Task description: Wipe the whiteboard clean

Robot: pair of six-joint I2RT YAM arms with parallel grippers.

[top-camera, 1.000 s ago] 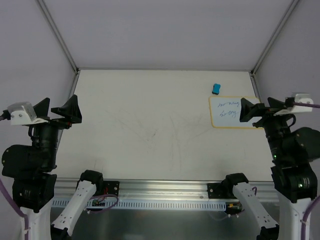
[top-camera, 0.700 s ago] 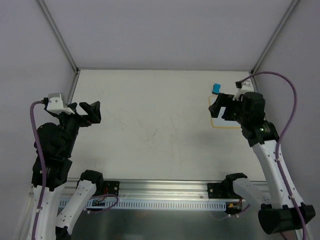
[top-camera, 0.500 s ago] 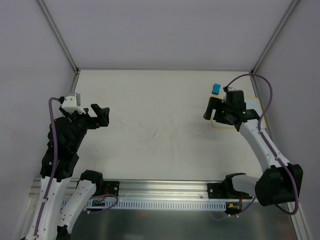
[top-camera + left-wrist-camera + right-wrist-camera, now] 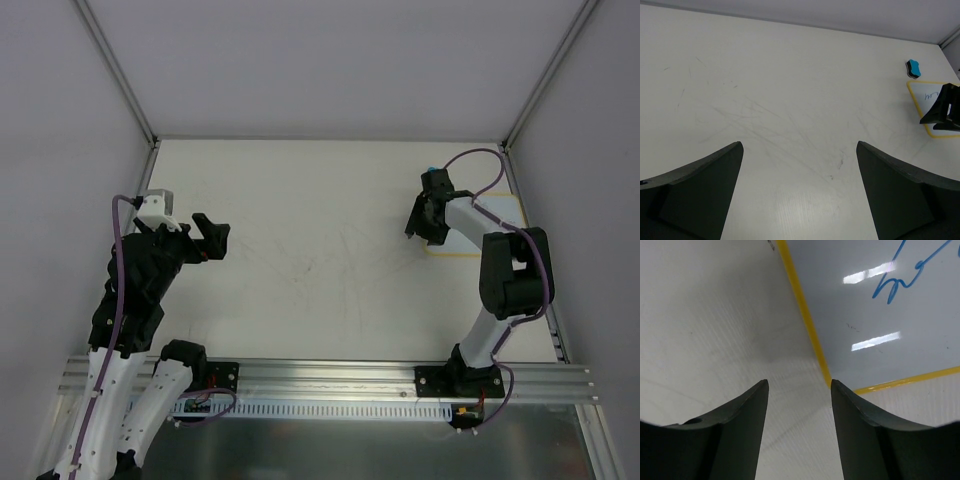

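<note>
- Nearest the bases, the left gripper [image 4: 210, 238] is held over the left part of the table [image 4: 300, 300]. Its jaws are spread wide and nothing is gripped between them.
- From that gripper the whiteboard [image 4: 926, 96] is seen well apart, across the table at the far right.
- Farther out on the right side, the right gripper [image 4: 424, 216] is placed at the whiteboard's left edge. Its jaws are parted and nothing is gripped.
- In the right wrist view the whiteboard [image 4: 880, 315] fills the upper right. Its yellow border [image 4: 805, 315] runs down toward the right-hand finger [image 4: 875, 435], by which the board's near corner is covered. Only bare table is seen between the two fingers. Whether the board is touched cannot be told.
- The whiteboard is laid flat by the table's right edge, in its far half, and part of it is hidden under the right arm in the top view.
- Blue handwriting [image 4: 905, 275] is seen on the board.
- Farthest out, a small blue eraser [image 4: 912, 68] is set just beyond the board's far left corner, near it but apart.
- Counted: two arms, two grippers, one whiteboard, one eraser.
</note>
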